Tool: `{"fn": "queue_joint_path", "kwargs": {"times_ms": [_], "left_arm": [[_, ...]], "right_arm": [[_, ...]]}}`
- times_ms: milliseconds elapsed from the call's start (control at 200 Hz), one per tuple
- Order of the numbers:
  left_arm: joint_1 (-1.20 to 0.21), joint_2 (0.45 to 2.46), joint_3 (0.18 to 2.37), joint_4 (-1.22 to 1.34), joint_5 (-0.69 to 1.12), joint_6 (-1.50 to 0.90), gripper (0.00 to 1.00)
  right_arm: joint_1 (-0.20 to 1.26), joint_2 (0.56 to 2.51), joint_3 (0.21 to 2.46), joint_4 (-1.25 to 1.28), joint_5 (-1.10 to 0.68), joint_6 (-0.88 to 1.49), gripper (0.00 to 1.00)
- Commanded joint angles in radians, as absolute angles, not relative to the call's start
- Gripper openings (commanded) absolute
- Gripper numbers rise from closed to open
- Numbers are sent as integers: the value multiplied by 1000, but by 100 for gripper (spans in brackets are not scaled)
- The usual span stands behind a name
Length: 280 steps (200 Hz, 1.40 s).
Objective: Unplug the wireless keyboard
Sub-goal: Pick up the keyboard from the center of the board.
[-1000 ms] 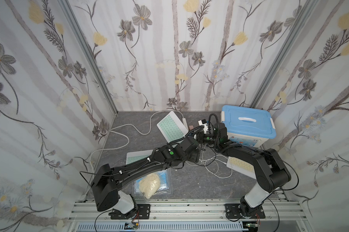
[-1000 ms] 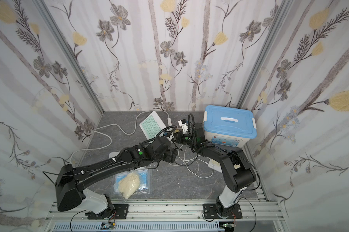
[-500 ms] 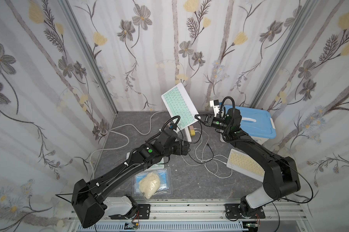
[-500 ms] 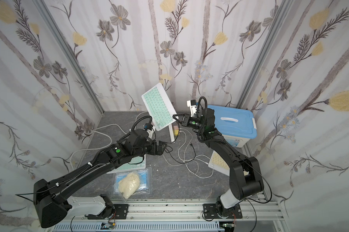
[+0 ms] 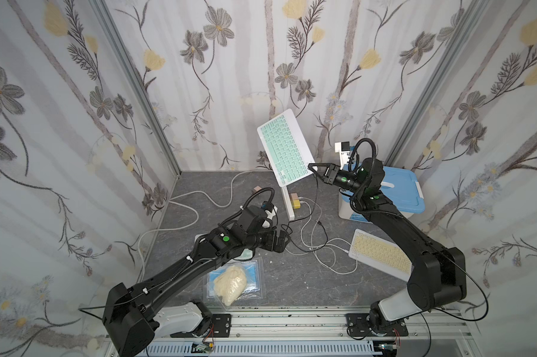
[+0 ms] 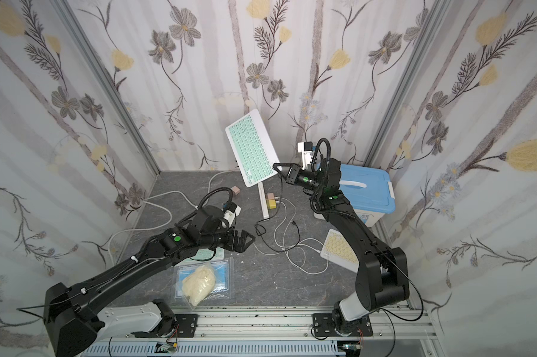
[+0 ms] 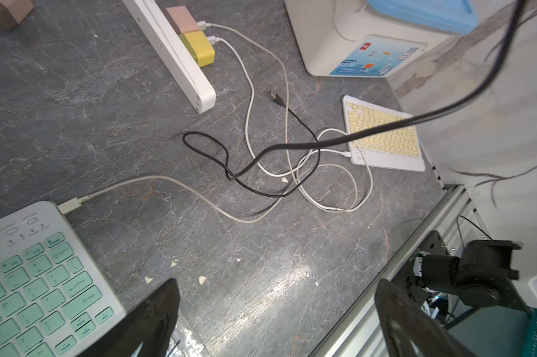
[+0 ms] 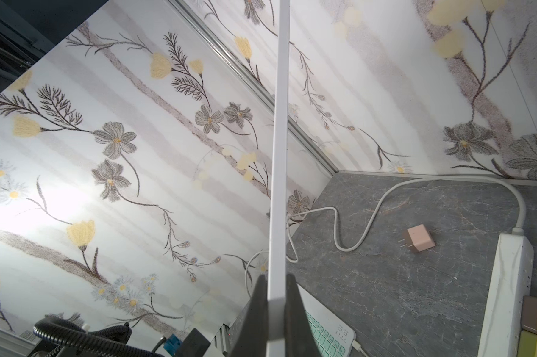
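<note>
My right gripper [image 5: 312,168] [image 6: 276,169] [image 8: 276,279] is shut on one corner of a white keyboard with green keys [image 5: 284,148] [image 6: 251,146], holding it tilted in the air above the table's back. A thin black cable [image 5: 315,197] [image 7: 292,142] hangs from by that corner to the table. I cannot tell whether it sits in the keyboard's port. Its free plug [image 7: 276,97] lies on the table. My left gripper [image 5: 284,242] [image 6: 250,239] [image 7: 276,293] is open and empty, well above the table's middle.
A second green keyboard [image 7: 29,278] lies under my left arm with a white cable [image 7: 168,180] plugged in. A yellow keyboard [image 5: 380,253] lies front right. There are also a power strip [image 5: 287,201] with chargers [image 5: 295,200], a loose pink charger [image 5: 256,189], a blue-lidded box [image 5: 397,188] and a plastic bag [image 5: 231,281].
The right gripper has lifted the green keyboard off the table's back into the air. The left arm has moved a little to the left and its jaws have opened wide.
</note>
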<state>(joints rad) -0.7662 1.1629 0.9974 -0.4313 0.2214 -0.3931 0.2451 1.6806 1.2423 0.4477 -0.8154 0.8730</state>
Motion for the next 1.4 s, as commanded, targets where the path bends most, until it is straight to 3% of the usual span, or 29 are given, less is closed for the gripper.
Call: {"fn": "queue_joint_path", "kwargs": {"times_ms": [0,95,340,649,849,1049,1259,1394], "left_arm": [[-715,1118,997,-360,374,-376,100],[-674,1108,1039,-422,413,-334,100],[-532,1177,1129,-632,60,-387,100],[-363,1138,1069,-29,587,-621,100],[-325,1257,1142,200,712,-753,100],[-325,1402,1187,405,782,-897,78],[-328,1434,1193,455,772,-921,75],[-336,1445,1207,472,781,-936,61]], "right_arm": [[236,1656,1230,534,-826,864,0],[219,1632,1207,543,-808,866,0],[172,1569,1169,562,-816,877,0],[179,1559,1070,688,-944,969,0],[188,1555,980,823,-993,1111,0],[211,1581,963,943,-1026,1254,0],[224,1588,966,985,-1029,1307,0],[231,1624,969,996,-1030,1321,0]]}}
